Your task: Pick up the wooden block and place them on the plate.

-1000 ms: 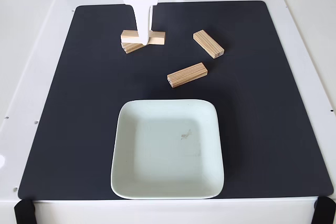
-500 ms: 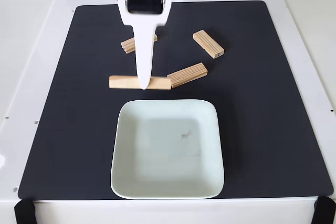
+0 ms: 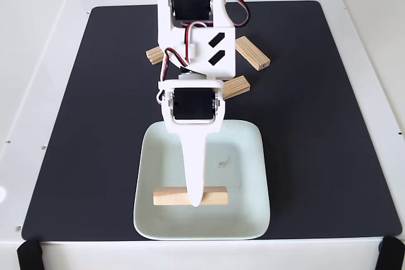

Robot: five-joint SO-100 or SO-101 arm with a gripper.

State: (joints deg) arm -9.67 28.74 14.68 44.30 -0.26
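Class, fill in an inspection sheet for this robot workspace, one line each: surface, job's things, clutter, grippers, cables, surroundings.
Surface: black mat on a white table.
Job's things: pale square plate near the mat's front edge; one wooden block lies crosswise over the plate's front part at the gripper tip; three more wooden blocks on the mat behind the plate, partly hidden by the arm.
Clutter: nothing seen.
Grippers: gripper points down over the plate, at the block's middle; shut on it.
Cables: red, black and white wires along the arm.
Surroundings: black clamps at the table's front corners.
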